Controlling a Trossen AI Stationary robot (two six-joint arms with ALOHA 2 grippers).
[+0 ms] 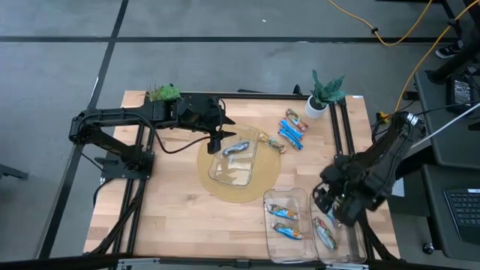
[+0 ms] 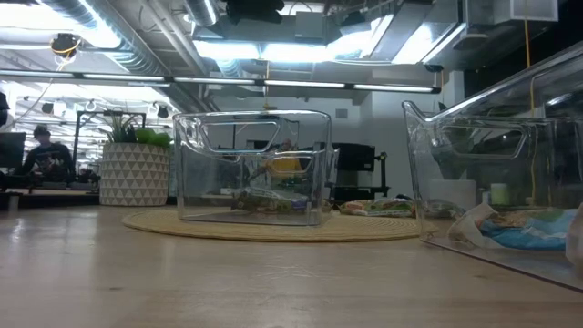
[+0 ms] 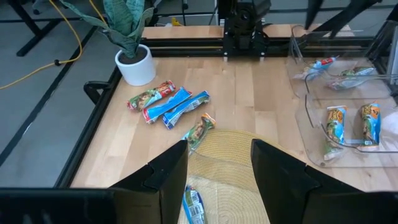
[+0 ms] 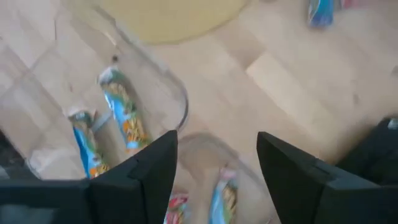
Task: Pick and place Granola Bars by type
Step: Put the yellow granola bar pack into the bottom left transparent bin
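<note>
While both arms hang over the table, the scene reads as follows.

Left gripper (image 1: 217, 139): above the near edge of the clear bin on the round woven mat (image 1: 264, 178); fingers (image 3: 163, 177) spread apart, nothing between them.
Mat bin (image 1: 232, 163): holds one blue-and-silver granola bar (image 1: 238, 148), just beside the left gripper.
Loose bars (image 1: 293, 129): a small cluster on the bare wood near the potted plant (image 1: 325, 94), blue ones and multicoloured ones side by side; one more multicoloured bar (image 1: 273, 141) lies at the mat's edge.
Right gripper (image 1: 335, 208): over the two front bins; fingers (image 4: 144, 174) parted, empty.
Front left bin (image 1: 286, 223): two bars inside.
Front right bin (image 1: 337, 237): bars inside, directly below the right gripper.
</note>
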